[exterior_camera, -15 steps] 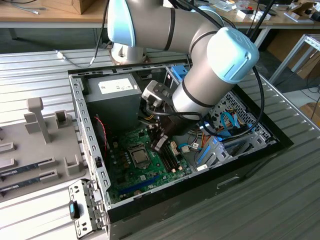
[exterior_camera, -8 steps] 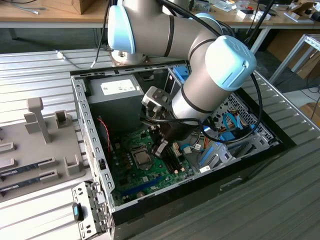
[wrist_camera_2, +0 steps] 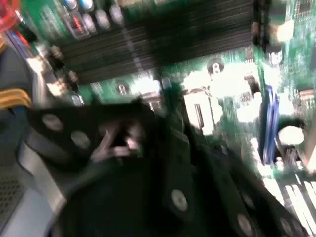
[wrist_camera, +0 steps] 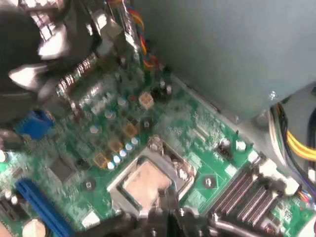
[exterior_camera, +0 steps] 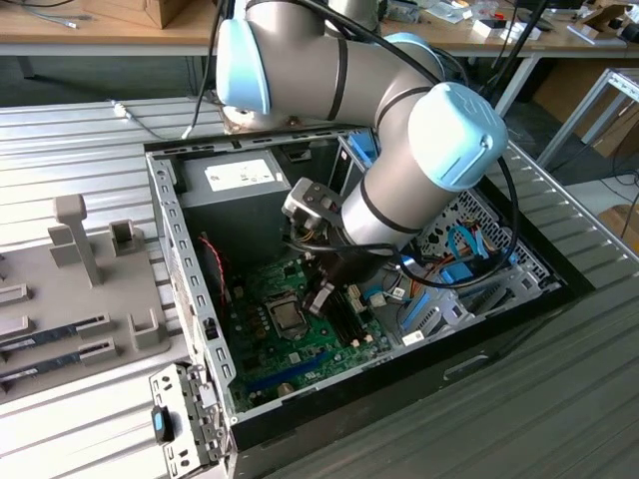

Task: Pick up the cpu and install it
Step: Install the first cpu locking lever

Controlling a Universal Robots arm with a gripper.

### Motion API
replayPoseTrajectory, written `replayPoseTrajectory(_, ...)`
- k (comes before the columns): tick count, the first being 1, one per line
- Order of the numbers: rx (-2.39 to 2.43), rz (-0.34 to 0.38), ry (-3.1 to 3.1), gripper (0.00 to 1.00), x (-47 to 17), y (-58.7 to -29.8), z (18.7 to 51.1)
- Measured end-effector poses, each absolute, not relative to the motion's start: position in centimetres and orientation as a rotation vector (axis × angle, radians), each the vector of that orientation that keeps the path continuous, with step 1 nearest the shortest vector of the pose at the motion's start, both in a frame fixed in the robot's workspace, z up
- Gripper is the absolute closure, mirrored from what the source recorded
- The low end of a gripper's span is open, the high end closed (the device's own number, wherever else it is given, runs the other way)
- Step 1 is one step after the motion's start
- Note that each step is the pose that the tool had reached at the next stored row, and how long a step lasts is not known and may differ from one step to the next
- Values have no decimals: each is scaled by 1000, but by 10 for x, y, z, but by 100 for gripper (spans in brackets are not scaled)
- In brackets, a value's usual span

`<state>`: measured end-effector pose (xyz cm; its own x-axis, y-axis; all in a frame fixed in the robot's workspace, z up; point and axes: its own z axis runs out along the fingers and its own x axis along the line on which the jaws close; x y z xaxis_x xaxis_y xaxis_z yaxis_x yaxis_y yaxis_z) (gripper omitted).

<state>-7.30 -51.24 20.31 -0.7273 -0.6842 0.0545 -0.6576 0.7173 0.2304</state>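
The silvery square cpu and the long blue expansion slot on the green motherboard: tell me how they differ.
The silvery square cpu is square with a pale metal face; the long blue expansion slot is narrow, elongated and bright blue. The cpu lies inside a metal socket frame, while the slot stands bare on the board. The dark end effector is right beside the cpu, with the slot farther from it. Both sit flat on the green motherboard.

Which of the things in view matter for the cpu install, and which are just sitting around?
Job:
cpu, lying in its socket on the motherboard
gripper, just above it

Lying about:
power supply
memory slots
blue expansion slot
grey fixture tray outside the case
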Motion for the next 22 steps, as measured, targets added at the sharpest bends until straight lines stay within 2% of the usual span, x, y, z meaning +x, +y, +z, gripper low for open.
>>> replayPoseTrajectory(22, 1189, -314, -2743, 89, -73, -519, 202)
